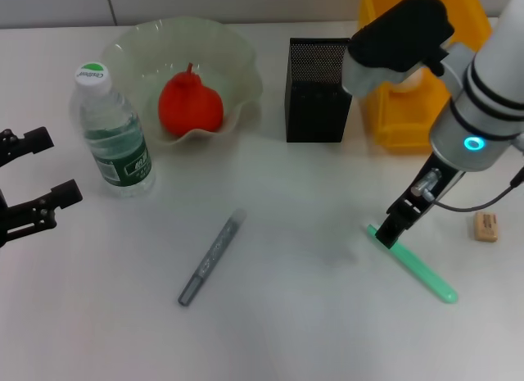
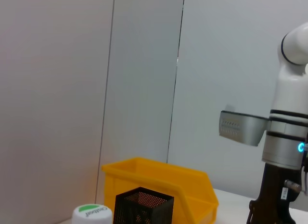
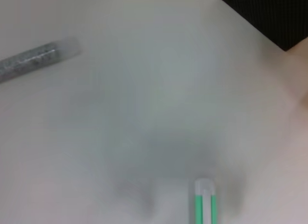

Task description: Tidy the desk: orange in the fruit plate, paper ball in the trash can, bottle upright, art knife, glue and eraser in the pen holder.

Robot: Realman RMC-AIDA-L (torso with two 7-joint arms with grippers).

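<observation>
My right gripper [image 1: 391, 230] is down at the far-left end of the green art knife [image 1: 416, 266] [image 3: 204, 204], which lies flat on the table. The grey glitter glue stick [image 1: 213, 256] [image 3: 36, 60] lies left of it. A tan eraser [image 1: 486, 226] sits at the right edge. The black mesh pen holder [image 1: 318, 90] [image 2: 143, 207] stands behind. The orange [image 1: 190, 104] rests in the translucent fruit plate [image 1: 237, 61]. The bottle [image 1: 115, 131] stands upright beside it. At the left edge my left gripper [image 1: 57, 166] hangs open and holds nothing. The paper ball is not clearly visible.
A yellow bin [image 1: 401, 127] [image 2: 159, 178] stands right of the pen holder, with a pale lump inside partly behind my right arm. The bottle's green-and-white cap [image 2: 91, 213] shows in the left wrist view.
</observation>
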